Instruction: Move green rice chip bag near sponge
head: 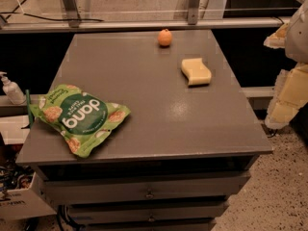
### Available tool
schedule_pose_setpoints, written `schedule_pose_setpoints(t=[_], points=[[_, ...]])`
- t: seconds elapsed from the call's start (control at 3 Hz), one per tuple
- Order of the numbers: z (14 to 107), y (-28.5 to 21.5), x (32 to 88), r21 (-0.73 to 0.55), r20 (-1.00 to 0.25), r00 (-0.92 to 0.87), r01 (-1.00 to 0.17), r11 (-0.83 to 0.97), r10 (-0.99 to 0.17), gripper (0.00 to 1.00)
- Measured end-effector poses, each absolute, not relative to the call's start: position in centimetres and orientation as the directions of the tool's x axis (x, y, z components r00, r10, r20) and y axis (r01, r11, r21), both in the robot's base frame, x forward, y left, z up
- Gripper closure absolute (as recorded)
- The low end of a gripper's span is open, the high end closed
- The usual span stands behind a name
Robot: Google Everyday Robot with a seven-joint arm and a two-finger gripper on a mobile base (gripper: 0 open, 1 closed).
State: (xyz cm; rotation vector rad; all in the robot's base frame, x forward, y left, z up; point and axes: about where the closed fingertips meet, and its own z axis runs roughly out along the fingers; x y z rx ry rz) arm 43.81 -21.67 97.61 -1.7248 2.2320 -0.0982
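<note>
Gripper (288, 93) sits at the right edge of my view, off the table's (159, 129) right side. The frame cuts it, so I only get pale yellow padded parts and a grey bit above.

Bag (79, 117): the print under "dang" is too small for me to read.

Left edge: pump bottle (10, 88), partly cut off.

Bottom-left: white box (19, 203), clipped by the corner, lettering unreadable.

Drawers (149, 192) under the top run out of the bottom edge. The gap beneath the tabletop is dark and I can't see its contents.

Posts (70, 1) at the back are cut off by the top edge.
</note>
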Motion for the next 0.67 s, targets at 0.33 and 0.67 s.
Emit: schedule_pose_setpoints(t=[0.33, 0.67], points=[[97.62, -21.66, 43.81, -0.246, -0.207, -0.221, -0.931, 0.270, -0.953, 0.00], [97.07, -20.71, 43.81, -0.242, -0.259, -0.212, -0.930, 0.276, -0.942, 0.00]])
